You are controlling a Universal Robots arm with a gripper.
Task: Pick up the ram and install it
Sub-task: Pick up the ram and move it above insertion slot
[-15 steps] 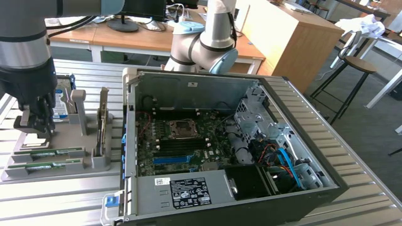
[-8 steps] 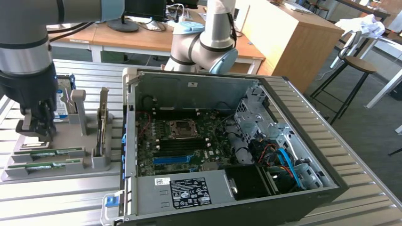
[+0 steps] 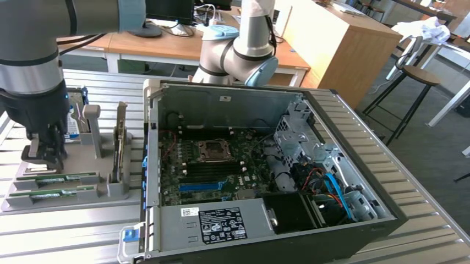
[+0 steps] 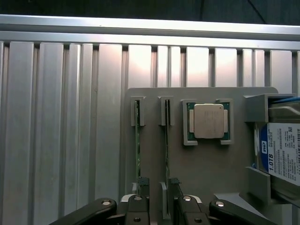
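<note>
Over the grey holder [image 4: 211,164], pincer [image 4: 158,183] spread above edge-on ram [image 4: 166,140], its end hidden.

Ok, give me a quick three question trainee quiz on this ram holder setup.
1. True or false: the pincer holds a ram stick clear of the grey holder.
2. How many ram sticks sit in the holder's slots? A one, B two, C four.
3. Fill in: the square silver chip sits between the ram sticks and the ____.
Key: 1 false, both sticks are in their slots; 2 B; 3 hard drive.
</note>
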